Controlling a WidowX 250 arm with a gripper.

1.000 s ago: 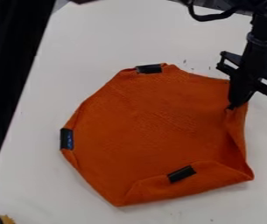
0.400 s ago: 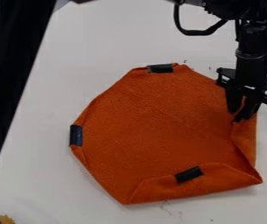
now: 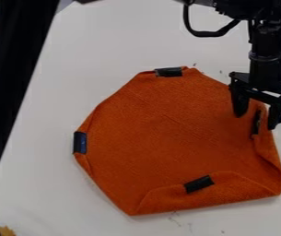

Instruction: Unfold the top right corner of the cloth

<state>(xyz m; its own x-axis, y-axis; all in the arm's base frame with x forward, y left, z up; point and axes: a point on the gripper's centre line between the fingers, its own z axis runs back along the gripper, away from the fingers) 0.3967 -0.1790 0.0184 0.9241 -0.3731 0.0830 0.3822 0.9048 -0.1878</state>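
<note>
Looks like a lab-type setup, exact room can't be told: black robot arm (image 3: 266,57) over a plain white tabletop (image 3: 124,37), black cable (image 3: 207,33) looping beside it, thick black bar (image 3: 10,92) slanting down the left side (small dark marks (image 3: 195,64) on the white too)

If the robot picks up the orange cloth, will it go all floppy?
Probably floppy: the cloth bends over itself along its bottom edge. It looks thin, so likely light. It probably won't roll, since it lies mostly flat.

Soft, even light; faint shadows.
</note>
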